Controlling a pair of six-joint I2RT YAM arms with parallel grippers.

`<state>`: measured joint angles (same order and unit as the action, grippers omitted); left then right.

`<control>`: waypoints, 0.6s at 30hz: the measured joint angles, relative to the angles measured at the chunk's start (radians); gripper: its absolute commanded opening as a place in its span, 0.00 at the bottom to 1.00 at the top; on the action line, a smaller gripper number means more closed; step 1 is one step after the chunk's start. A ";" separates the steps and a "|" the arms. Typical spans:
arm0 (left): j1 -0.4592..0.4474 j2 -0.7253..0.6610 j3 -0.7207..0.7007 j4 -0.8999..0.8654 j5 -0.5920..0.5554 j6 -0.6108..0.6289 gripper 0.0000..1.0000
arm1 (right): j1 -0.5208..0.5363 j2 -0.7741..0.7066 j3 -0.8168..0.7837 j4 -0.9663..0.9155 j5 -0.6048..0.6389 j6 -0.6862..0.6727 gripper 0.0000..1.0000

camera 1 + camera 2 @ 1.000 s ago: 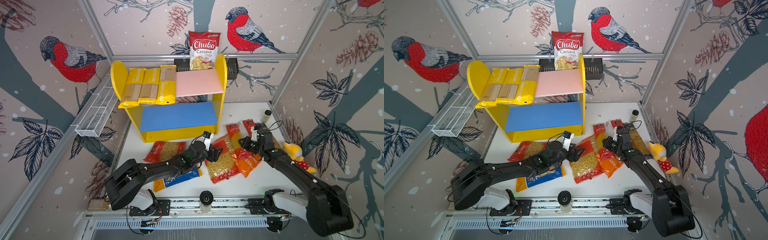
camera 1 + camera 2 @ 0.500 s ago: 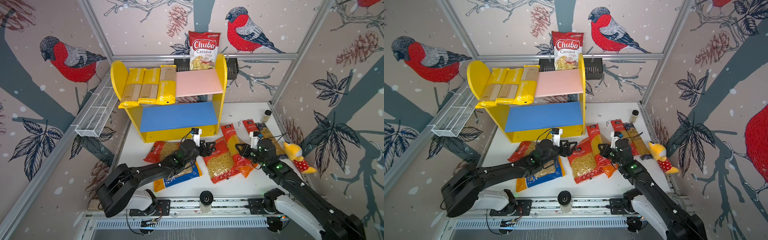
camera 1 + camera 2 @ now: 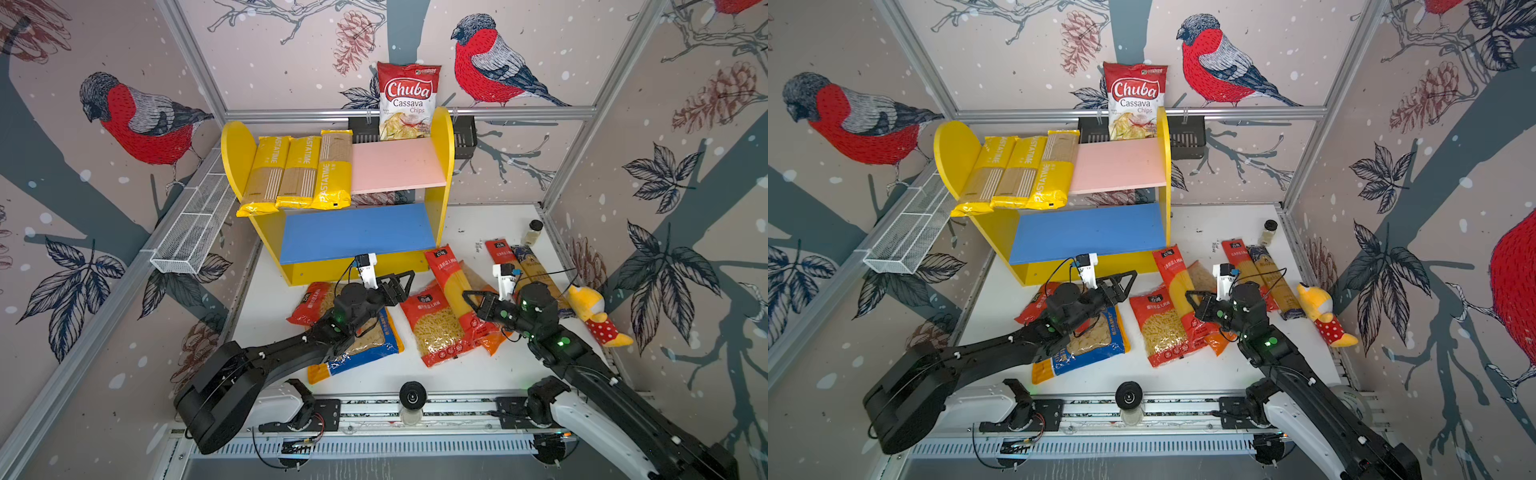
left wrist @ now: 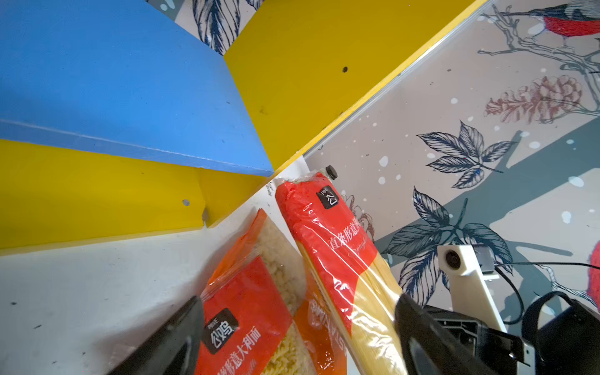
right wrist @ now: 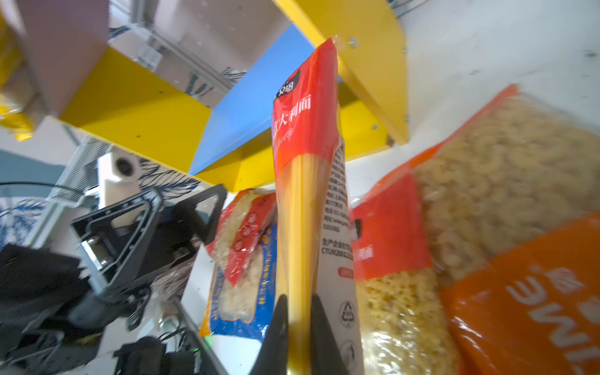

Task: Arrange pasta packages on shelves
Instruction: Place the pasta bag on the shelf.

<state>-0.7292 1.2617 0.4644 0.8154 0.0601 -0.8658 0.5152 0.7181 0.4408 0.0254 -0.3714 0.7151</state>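
At the front of the white counter, the left tool stood with jaws spread wide, holding nothing, just beside a squarish red plastic pasta bag. The right tool was clamped on a long red-and-yellow spaghetti pack, whose far end pointed towards the yellow two-tier wooden shelves. Farther back, three long yellow spaghetti packs lay on the pink upper board.

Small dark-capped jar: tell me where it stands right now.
In both top views the small dark-capped jar stands upright on the white table, far right by the wall, just behind the dark-blue spaghetti pack and right of the yellow shelf unit.
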 measured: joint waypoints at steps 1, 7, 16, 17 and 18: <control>0.000 0.008 0.002 0.017 0.014 -0.002 0.92 | 0.014 0.001 -0.002 0.021 -0.007 0.016 0.02; 0.000 0.063 0.032 0.080 0.076 -0.053 0.90 | 0.137 0.062 -0.002 0.168 0.002 0.063 0.02; 0.000 0.105 0.042 0.148 0.127 -0.100 0.68 | 0.298 0.176 0.012 0.314 0.100 0.093 0.15; 0.001 0.111 0.044 0.148 0.126 -0.101 0.65 | 0.309 0.188 0.018 0.323 0.111 0.091 0.17; 0.002 0.116 0.047 0.150 0.127 -0.103 0.60 | 0.320 0.200 0.023 0.330 0.124 0.089 0.20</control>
<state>-0.7277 1.3781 0.5110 0.9649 0.1875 -0.9688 0.8356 0.9184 0.4637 0.3553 -0.2474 0.8043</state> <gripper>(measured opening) 0.666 0.150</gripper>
